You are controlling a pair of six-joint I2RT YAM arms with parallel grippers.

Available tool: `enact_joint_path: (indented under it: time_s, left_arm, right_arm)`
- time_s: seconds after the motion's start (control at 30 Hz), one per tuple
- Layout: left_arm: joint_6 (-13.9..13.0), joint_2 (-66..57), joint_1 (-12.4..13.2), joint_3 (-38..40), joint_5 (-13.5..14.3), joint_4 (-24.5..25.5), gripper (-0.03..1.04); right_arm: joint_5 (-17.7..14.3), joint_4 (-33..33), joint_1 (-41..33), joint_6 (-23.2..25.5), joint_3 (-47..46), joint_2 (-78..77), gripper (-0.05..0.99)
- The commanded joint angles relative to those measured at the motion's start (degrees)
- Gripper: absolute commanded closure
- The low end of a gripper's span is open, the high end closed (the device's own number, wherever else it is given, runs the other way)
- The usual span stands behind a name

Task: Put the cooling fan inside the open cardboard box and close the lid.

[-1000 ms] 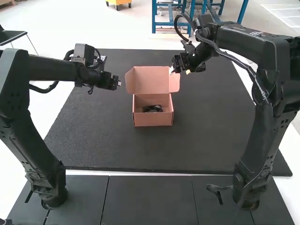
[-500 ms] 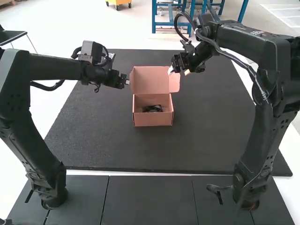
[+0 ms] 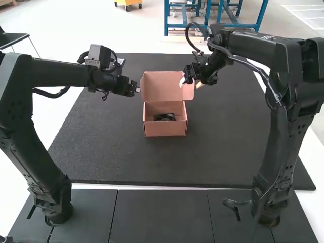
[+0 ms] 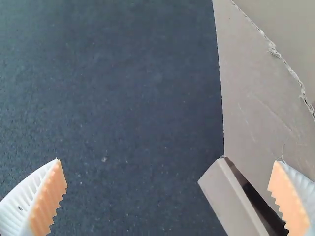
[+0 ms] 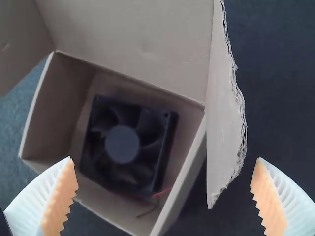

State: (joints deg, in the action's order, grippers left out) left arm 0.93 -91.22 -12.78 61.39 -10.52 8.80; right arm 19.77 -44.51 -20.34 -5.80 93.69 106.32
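**A:** Fan status?

**B:** Fan (image 3: 164,117) (image 5: 129,147) is in the box (image 3: 165,127) (image 5: 47,115), flat on its floor with the hub up. It has a black square frame, a round hub and dark blades. A thin red wire (image 5: 160,192) trails off one corner.

**A:** Box?

**B:** Plain brown cardboard, at the centre of the high view on the black mat (image 3: 101,142). It's open. The lid (image 3: 161,86) (image 5: 133,39) stands up from the far wall with its inner face toward the camera. A side flap (image 3: 189,91) (image 5: 224,123) sticks out from the lid's right edge, and its outer edge is ragged. I can make out only the fan and its wire inside.

**A:** Grippers?

**B:** Left gripper (image 3: 135,88) (image 4: 167,196) is just left of centre in the high view, level with the lid's left edge. Its fingers (image 4: 47,196) are white and ribbed with orange pads. They're spread wide and clamp nothing. The lid's edge sits between them, close to one finger, but I can't tell if it touches.

Right gripper (image 3: 187,80) (image 5: 160,196) is right of centre and higher in the frame, at the lid's upper right corner above the flap. It's also wide open and holds nothing. Its wrist camera looks down into the box, with the flap between its fingers. I can't tell contact there either.

**A:** Anything in the way?

**B:** Lid and flap stand between the two grippers. Around the box there's just mat. Dark base plates (image 3: 162,217) run along the bottom of the frame, where both arms stand.
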Motion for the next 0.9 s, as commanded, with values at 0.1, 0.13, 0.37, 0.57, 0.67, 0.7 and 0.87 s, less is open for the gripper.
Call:
enact_joint_path:
  time_s: [0.1,0.13,0.37,0.57,0.67,0.7,0.87]
  left_arm:
    - [0.3,-0.71,-0.23,1.98,-0.64,-0.18,0.04]
    - [0.3,-0.71,-0.23,1.98,-0.64,-0.1,0.04]
    - [0.3,-0.8,-0.23,2.16,-0.64,-0.18,0.04]
    - [0.3,-0.8,-0.23,2.34,-0.64,-0.18,0.04]
    - [0.3,-0.8,-0.23,2.42,-0.64,-0.1,0.04]
    - [0.3,-0.8,-0.23,2.34,-0.64,-0.1,0.04]
    - [0.3,-0.71,-0.23,2.34,-0.64,-0.1,0.04]
  right_arm:
    - [1.06,0.83,0.91,0.62,3.43,0.73,0.2]
    - [1.06,1.01,0.91,0.62,3.52,0.9,0.22]
    - [0.71,1.97,0.83,0.53,4.92,0.99,0.41]
    - [0.27,1.8,0.91,-0.09,5.01,1.96,0.55]
    - [0.27,1.71,0.91,-0.35,5.01,2.4,0.55]
    - [0.27,1.71,0.91,-0.44,5.01,2.4,0.56]
    - [0.27,1.8,0.74,-0.44,5.36,3.1,0.66]
